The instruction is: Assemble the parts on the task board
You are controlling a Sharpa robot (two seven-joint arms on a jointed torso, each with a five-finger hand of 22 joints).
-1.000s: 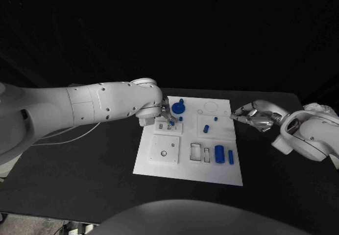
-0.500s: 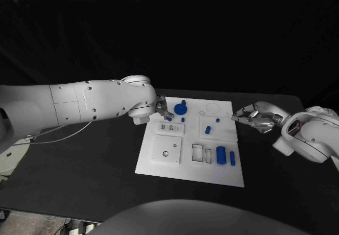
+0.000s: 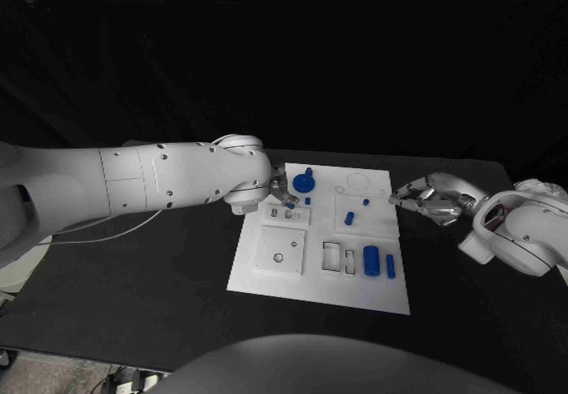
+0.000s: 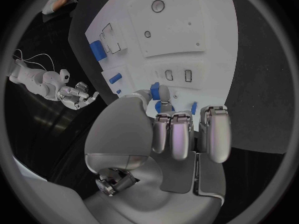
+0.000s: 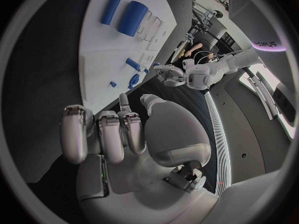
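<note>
The white task board point(image 3: 278, 271) lies in the middle of the table. A round blue part point(image 3: 304, 180) with a knob stands near its far left corner, and a small blue peg point(image 3: 307, 199) stands just in front of it. My left hand point(image 3: 283, 190) hovers over that corner with its fingers point(image 4: 186, 134) curled in. A small blue piece point(image 4: 164, 105) shows between the thumb and the fingertips; I cannot tell whether it is pinched. My right hand point(image 3: 428, 199) hangs just off the board's right edge, fingers closed and holding nothing.
Mid-board stands a short blue peg point(image 3: 348, 217), with a tiny blue piece point(image 3: 364, 200) beyond it. A thick blue cylinder point(image 3: 369, 259) and a thin blue bar point(image 3: 390, 264) lie near the right edge beside empty slots. Black table surrounds the board.
My left arm is in about the same pose as before, its hand slightly higher. The right hand has hardly moved.
</note>
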